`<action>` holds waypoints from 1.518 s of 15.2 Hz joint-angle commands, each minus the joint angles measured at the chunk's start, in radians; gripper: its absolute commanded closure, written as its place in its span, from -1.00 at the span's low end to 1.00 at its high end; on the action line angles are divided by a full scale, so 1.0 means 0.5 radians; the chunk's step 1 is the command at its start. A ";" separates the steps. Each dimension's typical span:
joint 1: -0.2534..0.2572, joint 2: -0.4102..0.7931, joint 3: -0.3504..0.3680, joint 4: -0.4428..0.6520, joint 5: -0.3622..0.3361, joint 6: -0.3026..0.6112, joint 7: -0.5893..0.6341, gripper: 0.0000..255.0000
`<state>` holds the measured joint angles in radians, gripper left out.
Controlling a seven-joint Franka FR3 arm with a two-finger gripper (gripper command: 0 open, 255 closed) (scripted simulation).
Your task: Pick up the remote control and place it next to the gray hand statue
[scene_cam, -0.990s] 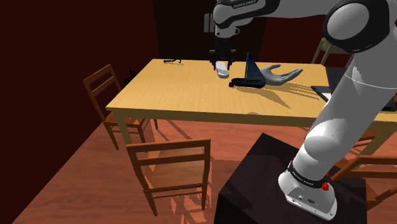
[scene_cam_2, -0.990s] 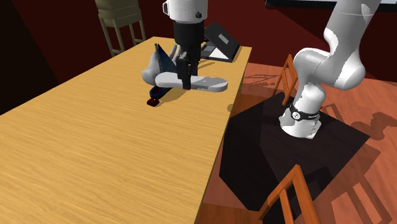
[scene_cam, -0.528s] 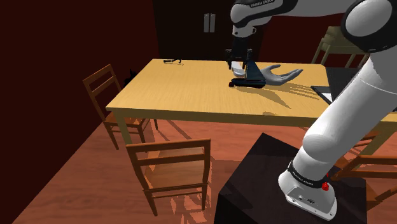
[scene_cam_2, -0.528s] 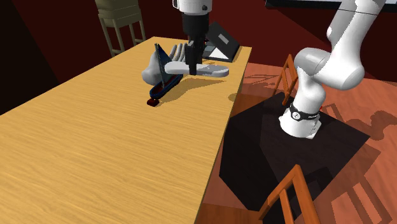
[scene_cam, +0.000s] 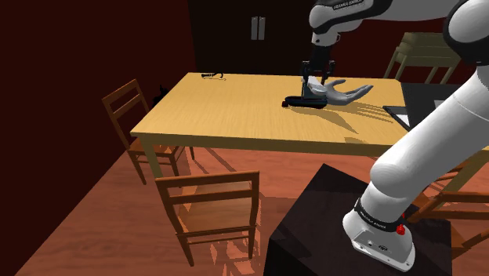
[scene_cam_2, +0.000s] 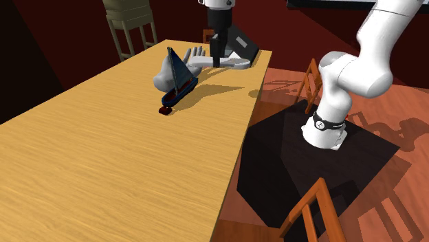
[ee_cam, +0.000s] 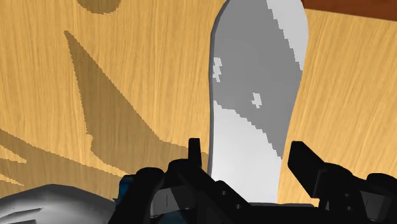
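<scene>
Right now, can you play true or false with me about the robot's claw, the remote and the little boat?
1. The gripper holds the remote between its fingers. True.
2. The remote lies flat on the table. False: it is held up in the air, with its shadow on the wood below.
3. A toy sailboat stands on the table right beside the hand statue. True.
4. The remote is bright red. False: it is light grey.
</scene>
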<state>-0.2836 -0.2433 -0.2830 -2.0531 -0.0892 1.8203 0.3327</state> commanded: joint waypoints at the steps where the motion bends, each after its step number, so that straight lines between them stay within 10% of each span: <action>1: -0.045 -0.025 -0.065 -0.015 -0.023 -0.002 -0.104 1.00; 23: -0.428 0.190 -0.816 0.263 -0.045 -0.003 -1.243 1.00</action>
<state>-0.4919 -0.1734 -0.6701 -1.9475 -0.1251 1.8210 -0.2539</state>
